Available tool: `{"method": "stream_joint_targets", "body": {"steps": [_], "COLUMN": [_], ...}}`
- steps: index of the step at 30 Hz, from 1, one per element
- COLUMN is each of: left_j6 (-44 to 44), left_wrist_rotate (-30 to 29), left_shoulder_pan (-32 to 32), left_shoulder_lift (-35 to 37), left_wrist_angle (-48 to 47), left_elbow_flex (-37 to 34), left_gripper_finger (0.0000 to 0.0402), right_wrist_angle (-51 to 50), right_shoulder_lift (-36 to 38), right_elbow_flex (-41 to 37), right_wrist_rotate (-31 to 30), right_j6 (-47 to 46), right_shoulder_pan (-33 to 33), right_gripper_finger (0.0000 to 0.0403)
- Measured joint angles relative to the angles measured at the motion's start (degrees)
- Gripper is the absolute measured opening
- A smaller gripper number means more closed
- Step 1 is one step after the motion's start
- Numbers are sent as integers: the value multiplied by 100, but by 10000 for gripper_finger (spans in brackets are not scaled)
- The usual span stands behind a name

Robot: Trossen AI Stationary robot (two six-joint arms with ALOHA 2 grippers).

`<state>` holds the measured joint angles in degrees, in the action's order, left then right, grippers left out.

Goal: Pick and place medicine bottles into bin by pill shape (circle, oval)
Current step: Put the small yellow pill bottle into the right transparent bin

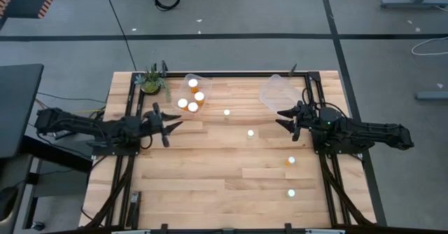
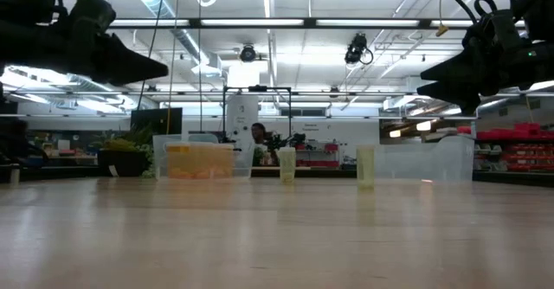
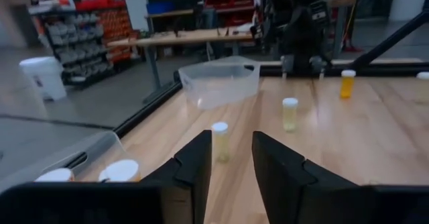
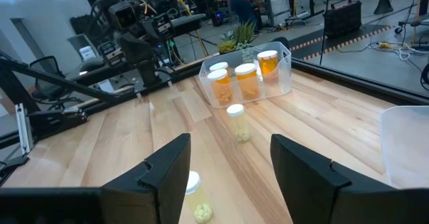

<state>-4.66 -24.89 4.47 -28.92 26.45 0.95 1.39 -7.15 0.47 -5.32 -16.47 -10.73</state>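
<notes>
Four small bottles with white caps stand upright and loose on the wooden table: two pale ones [image 1: 227, 112] [image 1: 250, 133] mid-table, an orange one [image 1: 291, 161] and another pale one [image 1: 291, 193] nearer the right front. Several orange bottles [image 1: 192, 96] stand inside a clear bin [image 1: 204, 80] at the far left-centre. A second clear bin [image 1: 274, 92] at the far right holds nothing I can see. My left gripper [image 1: 171, 127] hovers open and empty near the filled bin. My right gripper [image 1: 280, 119] hovers open and empty beside the second bin.
A small potted plant [image 1: 152, 80] stands at the table's far left corner, beside the filled bin. Black rails [image 1: 130, 150] run along the table's left and right sides under the arms. Bare wood [image 1: 210, 178] lies at the near left.
</notes>
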Motion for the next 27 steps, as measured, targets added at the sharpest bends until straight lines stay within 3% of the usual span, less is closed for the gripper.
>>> {"method": "stream_joint_targets", "body": {"steps": [15,27], "left_j6": [-330,-545], "left_wrist_rotate": [34,-103], "left_shoulder_pan": [293,289], "left_shoulder_lift": [696,2012], "left_wrist_angle": [-326,-1259], "left_elbow_flex": [-44,-46], "left_gripper_finger": [96,73], "right_wrist_angle": [0,0], "right_shoulder_lift": [-1,-1], "right_elbow_flex": [0,0], "right_wrist_rotate": [0,0], "right_j6": [0,0], "right_shoulder_pan": [0,1], "right_gripper_finger": [214,214]}}
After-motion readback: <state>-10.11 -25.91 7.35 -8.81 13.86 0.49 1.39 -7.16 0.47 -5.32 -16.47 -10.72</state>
